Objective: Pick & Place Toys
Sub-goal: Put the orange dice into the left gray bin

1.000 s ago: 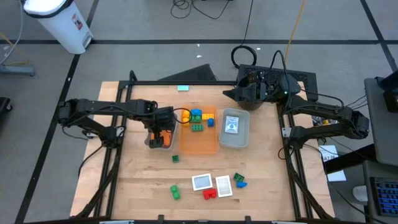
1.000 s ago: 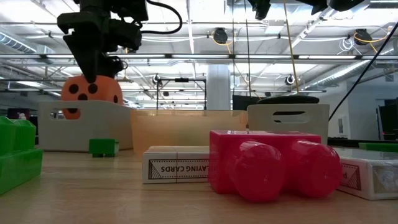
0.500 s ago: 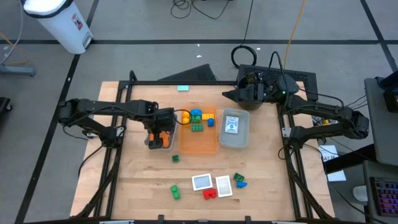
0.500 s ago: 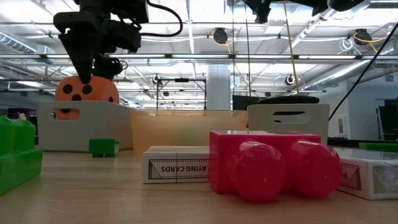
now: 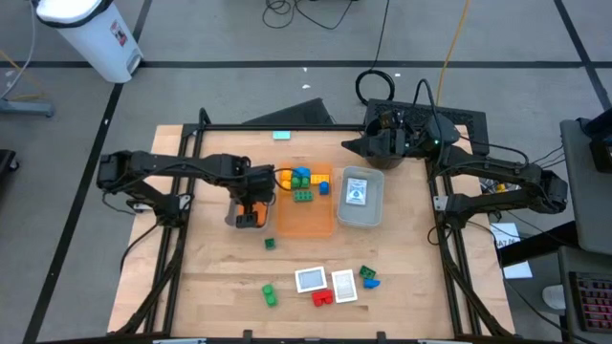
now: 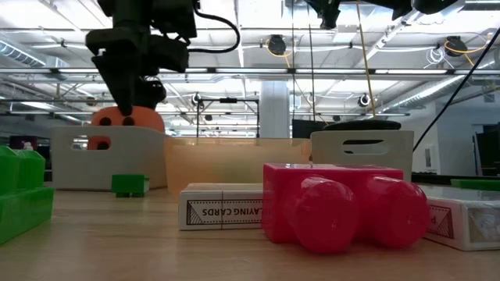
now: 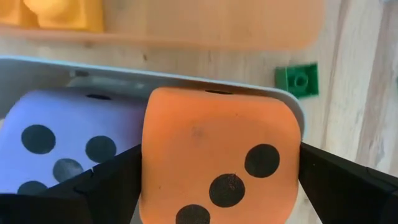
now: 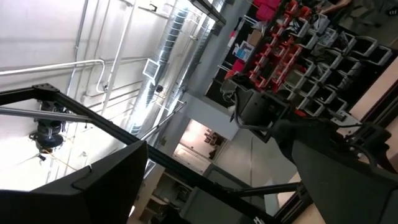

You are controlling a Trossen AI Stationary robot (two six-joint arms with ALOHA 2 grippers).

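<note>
Wooden surface (image 5: 210, 277), grey tray (image 7: 37, 68): orange die (image 7: 214, 158) lodged between left gripper (image 7: 214, 186) jaws, spread wide, beside purple die (image 7: 68, 137). Right gripper (image 8: 211, 180) raised, jaws spread.

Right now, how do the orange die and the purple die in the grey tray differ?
The orange die sits between the open left gripper's fingers; the purple die lies beside it, outside them. The orange die shows three dots on its near face, while the purple die's is partly hidden. Both are black-spotted and lie in the same grey tray.
</note>
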